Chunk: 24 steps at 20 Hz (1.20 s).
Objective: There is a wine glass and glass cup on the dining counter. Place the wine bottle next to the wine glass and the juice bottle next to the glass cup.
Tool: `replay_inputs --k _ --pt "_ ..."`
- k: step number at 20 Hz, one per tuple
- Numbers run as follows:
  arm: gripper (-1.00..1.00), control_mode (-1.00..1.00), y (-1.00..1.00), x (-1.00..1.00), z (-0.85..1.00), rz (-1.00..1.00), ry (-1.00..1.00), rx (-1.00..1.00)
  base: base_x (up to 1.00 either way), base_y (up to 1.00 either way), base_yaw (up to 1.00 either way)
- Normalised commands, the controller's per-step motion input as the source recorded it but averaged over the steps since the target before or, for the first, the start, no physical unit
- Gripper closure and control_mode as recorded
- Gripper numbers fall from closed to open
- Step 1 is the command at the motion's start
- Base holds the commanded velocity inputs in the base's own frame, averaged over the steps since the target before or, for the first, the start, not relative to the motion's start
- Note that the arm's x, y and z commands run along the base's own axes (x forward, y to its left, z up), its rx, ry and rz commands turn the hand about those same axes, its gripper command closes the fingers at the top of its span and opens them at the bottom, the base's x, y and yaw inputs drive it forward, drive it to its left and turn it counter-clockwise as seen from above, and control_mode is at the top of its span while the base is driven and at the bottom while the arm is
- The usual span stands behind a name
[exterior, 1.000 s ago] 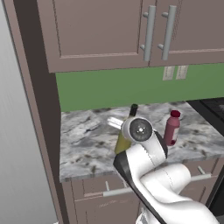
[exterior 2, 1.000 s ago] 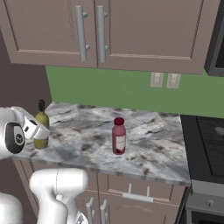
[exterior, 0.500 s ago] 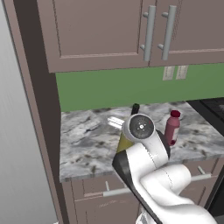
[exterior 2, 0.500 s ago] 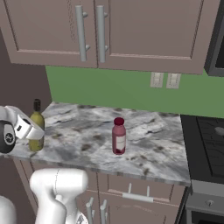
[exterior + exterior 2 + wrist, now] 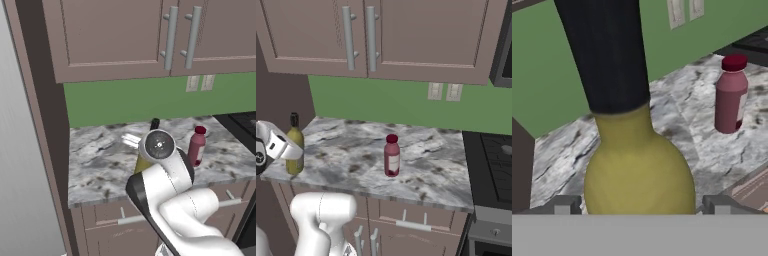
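Observation:
The wine bottle, olive-yellow with a black neck, stands upright at the left end of a marbled wall counter. It shows beside my hand and behind my arm. My gripper is open around the bottle's body, one fingertip on each side with a thin gap. The juice bottle, dark red with a maroon cap, stands upright mid-counter, to the right of the wine bottle. The dining counter, wine glass and glass cup are out of view.
Brown upper cabinets hang over the counter against a green wall with outlets. A stove adjoins the counter's right end. A tall dark cabinet side closes the left end. Drawers sit below.
My hand has shifted slightly along the wine bottle's body. The wine bottle has shifted slightly, the juice bottle stands where it was, and the jaws kept the same width.

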Motion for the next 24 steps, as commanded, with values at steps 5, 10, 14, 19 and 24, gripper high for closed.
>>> replay_inputs --k 5,10,14,19,24 --pt "1.00 -1.00 0.00 -0.03 0.00 0.00 -0.04 -0.01 0.00 0.00 0.00" --pt "1.00 -1.00 0.00 0.00 0.00 0.00 0.00 0.00 0.00 0.00 0.00" --pt "1.00 -1.00 0.00 0.00 0.00 0.00 0.00 0.00 0.00 0.00 0.00" --pt "1.00 -1.00 0.00 0.00 0.00 0.00 0.00 0.00 0.00 0.00 0.00" --pt "1.00 -1.00 0.00 0.00 0.00 0.00 0.00 0.00 0.00 0.00 0.00"
